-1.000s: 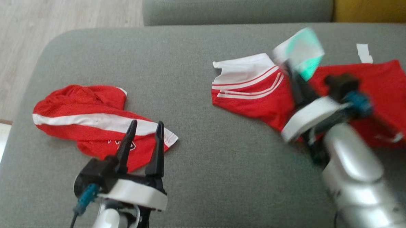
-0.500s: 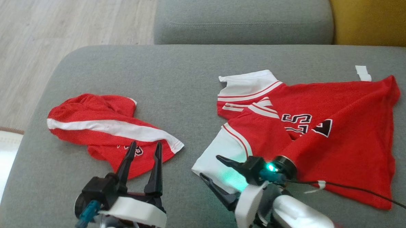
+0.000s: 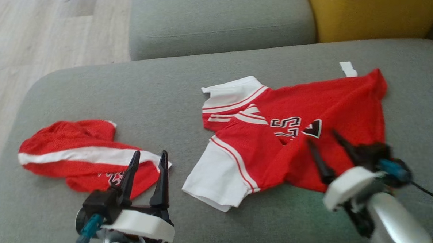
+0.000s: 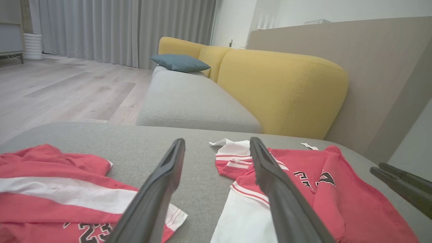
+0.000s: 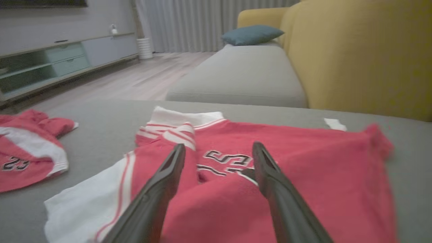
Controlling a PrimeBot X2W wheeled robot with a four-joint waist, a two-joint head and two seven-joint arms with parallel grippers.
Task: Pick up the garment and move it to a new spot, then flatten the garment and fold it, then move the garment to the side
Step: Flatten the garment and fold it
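Right arm (image 3: 392, 216) angles low over the jersey (image 3: 340, 101) — jaws spread, empty.

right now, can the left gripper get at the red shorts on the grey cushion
Probably yes. The left gripper is open, its fingertips at the near edge of the red shorts, which lie loose on the grey cushion with nothing on top or in between.

My L hand (image 3: 150, 152) sits low front-left, fingers (image 3: 161, 175) spread, pointing fwd, nothing between them. R hand (image 3: 321, 136) at lower right, likewise spread and empty, angled up-left, pale forearm (image 3: 392, 219) behind.
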